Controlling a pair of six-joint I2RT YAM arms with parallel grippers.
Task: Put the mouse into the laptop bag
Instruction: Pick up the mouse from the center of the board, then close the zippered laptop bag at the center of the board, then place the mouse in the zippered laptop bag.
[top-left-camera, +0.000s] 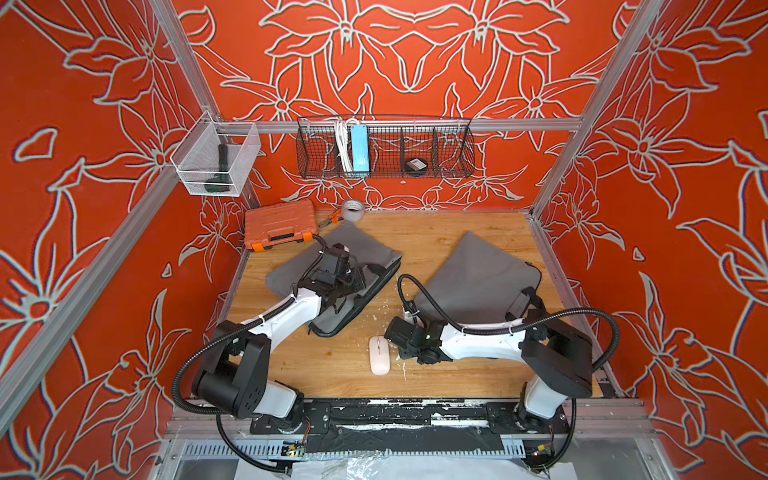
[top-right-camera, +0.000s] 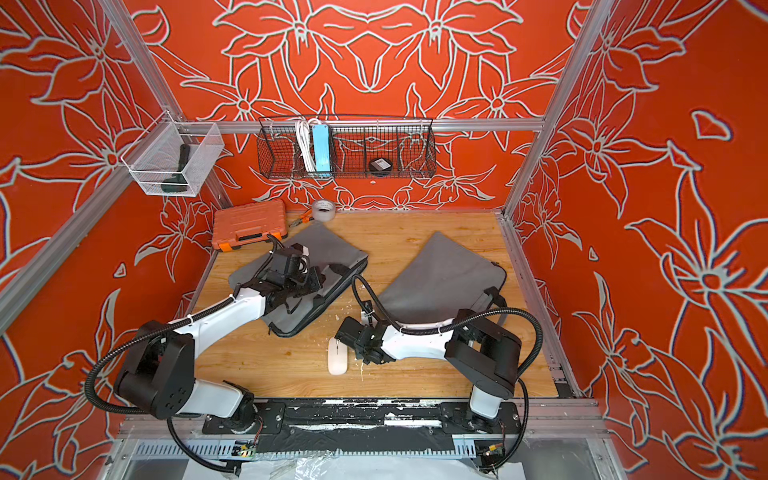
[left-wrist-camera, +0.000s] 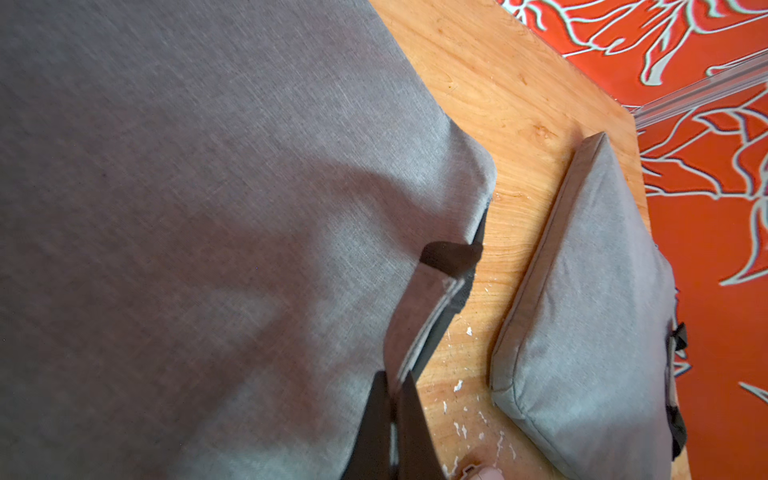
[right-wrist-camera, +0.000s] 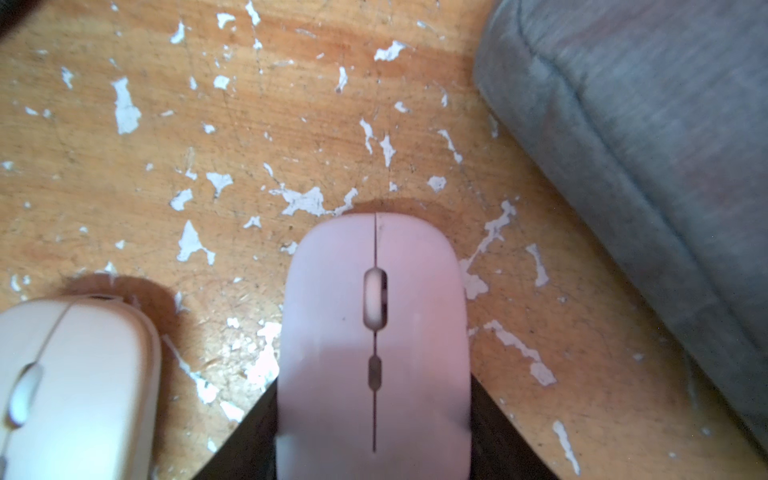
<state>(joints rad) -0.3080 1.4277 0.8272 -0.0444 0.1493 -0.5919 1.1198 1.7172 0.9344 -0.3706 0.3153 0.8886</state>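
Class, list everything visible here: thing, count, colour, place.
open laptop bag: one, grey, table's left
second laptop bag: one, grey, table's right
pink mouse: one, pink, table front
white mouse: one, white, beside it
tool case: one, orange, far-left corner
tape roll: one, whitish, far edge
pliers: one, orange-handled, beside tape
wire basket: one, black, back wall; holds blue power strip, white cable, black disc
mesh basket: one, white, left rail; holds dark tool
left gripper: black, shut on open laptop bag
right gripper: black, fingers on pink mouse
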